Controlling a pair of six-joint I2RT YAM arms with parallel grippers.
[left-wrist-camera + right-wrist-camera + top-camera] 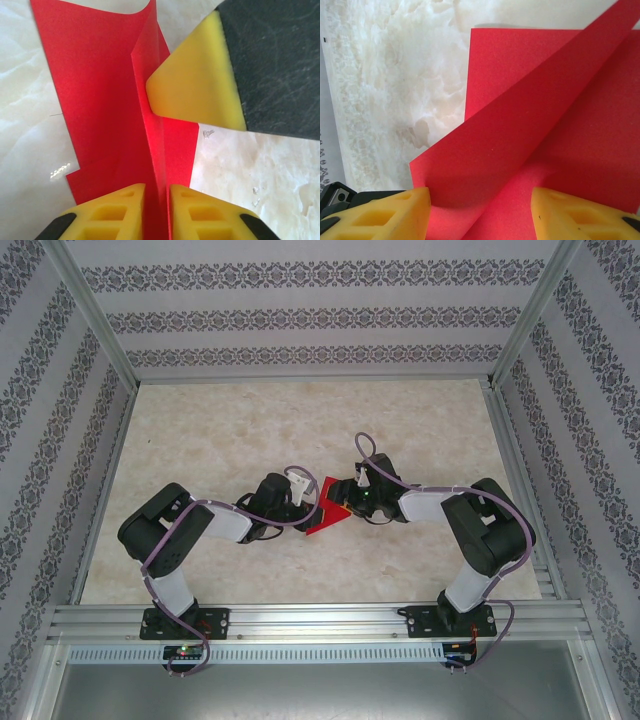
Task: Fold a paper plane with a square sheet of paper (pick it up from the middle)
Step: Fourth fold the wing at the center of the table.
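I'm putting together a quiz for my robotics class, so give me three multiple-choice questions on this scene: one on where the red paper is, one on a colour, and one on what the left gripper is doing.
1. Where on the table is the square sheet of paper?
A. In the far left corner
B. About the middle
C. At the far right edge

2. What colour are the fingers of the left gripper?
A. Blue
B. White
C. Yellow

3. How do the left gripper's jaws stand?
A. Nearly shut on a raised ridge of the paper
B. Wide apart over bare table
C. Closed on a pen

Answers:
1. B: the top view shows the red sheet mid-table.
2. C: the left wrist view shows them yellow.
3. A: the red ridge runs up between the close-set fingers.
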